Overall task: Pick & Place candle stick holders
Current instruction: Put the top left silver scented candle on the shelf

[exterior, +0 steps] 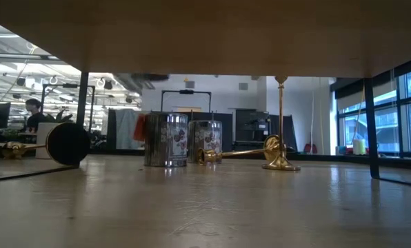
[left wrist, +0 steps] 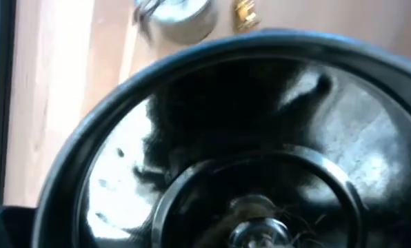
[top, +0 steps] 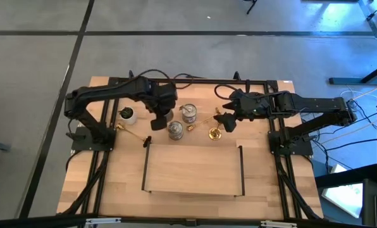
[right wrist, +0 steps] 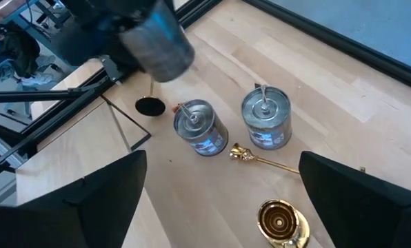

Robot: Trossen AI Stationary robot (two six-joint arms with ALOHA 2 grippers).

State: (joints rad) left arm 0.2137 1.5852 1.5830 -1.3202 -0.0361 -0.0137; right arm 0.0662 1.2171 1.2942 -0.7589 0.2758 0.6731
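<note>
1. Here, the left gripper (top: 159, 118) clamps a dark round holder (right wrist: 158, 43) above the table (top: 195, 168).
2. The right gripper (right wrist: 219, 200) hovers open; two silver tins (right wrist: 201, 127) and a brass holder (right wrist: 281, 222) lie just beyond its jaws.

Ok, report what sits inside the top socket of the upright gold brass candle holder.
Seen from above, the upright gold brass candle holder shows a dark centre hole ringed by brass, with no candle in it. The hole's bottom is lost in shadow.

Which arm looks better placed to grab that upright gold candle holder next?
The right one, probably. The right gripper hangs open just beside the standing gold holder, which shows between its fingers in the right wrist view. The left gripper already holds something dark.
</note>
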